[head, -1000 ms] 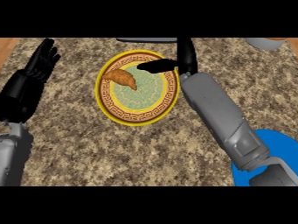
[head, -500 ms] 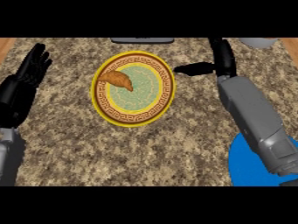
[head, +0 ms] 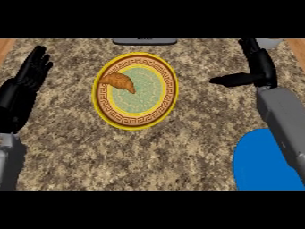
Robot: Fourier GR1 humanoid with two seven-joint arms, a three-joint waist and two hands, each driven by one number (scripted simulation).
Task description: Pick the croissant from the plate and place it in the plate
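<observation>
Croissant point(head: 118, 82) lies on the patterned plate point(head: 170, 91), well left of the right hand point(head: 265, 74), fingers point(head: 252, 49) released.

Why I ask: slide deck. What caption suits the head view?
Croissant lies on the patterned plate; right hand open beside it, left hand resting open at left, blue plate at lower right.

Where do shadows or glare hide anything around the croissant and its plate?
Head view: nowhere; the light is flat and even, with no glare on the patterned plate, and the croissant shows whole on its upper-left part. Head view: only the right forearm hides something, covering part of the blue plate, below the open right robot hand.
</observation>
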